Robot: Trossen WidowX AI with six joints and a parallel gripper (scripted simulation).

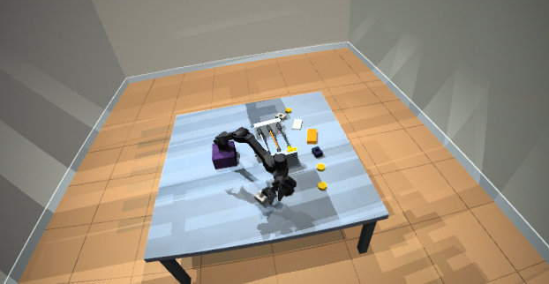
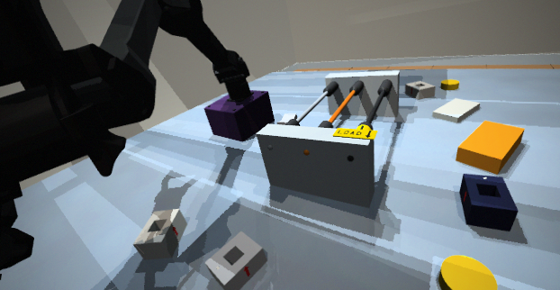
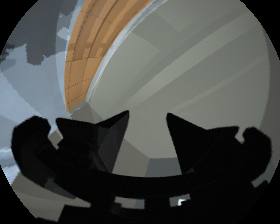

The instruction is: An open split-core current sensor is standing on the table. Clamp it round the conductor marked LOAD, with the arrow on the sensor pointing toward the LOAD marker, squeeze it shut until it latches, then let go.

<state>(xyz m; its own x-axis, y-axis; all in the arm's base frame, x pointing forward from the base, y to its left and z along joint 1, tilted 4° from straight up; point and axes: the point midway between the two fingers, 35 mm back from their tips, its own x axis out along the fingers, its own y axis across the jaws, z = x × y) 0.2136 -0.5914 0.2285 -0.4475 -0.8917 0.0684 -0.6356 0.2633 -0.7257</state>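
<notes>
Three conductors run between two grey end blocks (image 2: 320, 161): a grey one, an orange one (image 2: 342, 105) and a black one (image 2: 375, 105). The yellow LOAD marker (image 2: 355, 132) lies on the near block at the black conductor; it also shows in the top view (image 1: 291, 149). Two grey split-core sensors with red arrows lie near the table's front, one tilted (image 2: 159, 233) and one flat (image 2: 235, 259). My gripper (image 1: 275, 193) hangs by them, a grey sensor (image 1: 264, 197) just to its left. In the wrist view the gripper (image 3: 147, 119) is open, with only wall and floor between the fingers.
A purple box (image 2: 240, 114) carries the arm's base. A navy square block (image 2: 488, 200), an orange block (image 2: 491, 145), a white slab (image 2: 456, 109), another grey block (image 2: 420, 88) and yellow discs (image 2: 465, 272) lie to the right.
</notes>
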